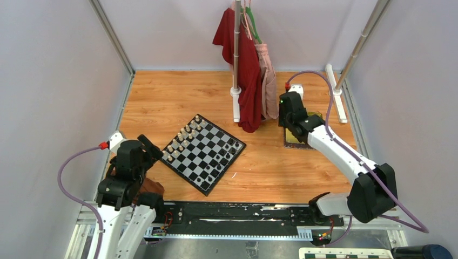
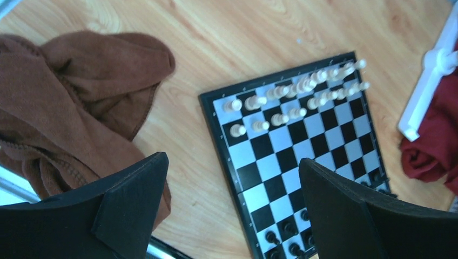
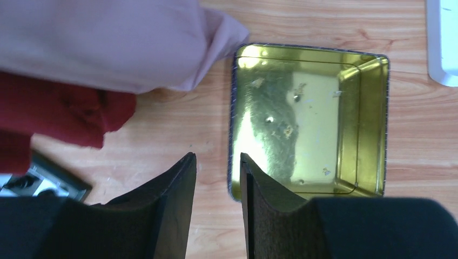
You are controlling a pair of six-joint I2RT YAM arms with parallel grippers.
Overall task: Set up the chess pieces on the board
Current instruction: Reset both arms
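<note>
Right gripper [image 3: 217,159] hovers part-open, empty, over the gold tray [image 3: 372,124] (left gripper [image 2: 232,159] gapes wide); descending here, a finger could clip its rim.

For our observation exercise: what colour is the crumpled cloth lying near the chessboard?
Brown. The cloth shows best in the left wrist view.
</note>
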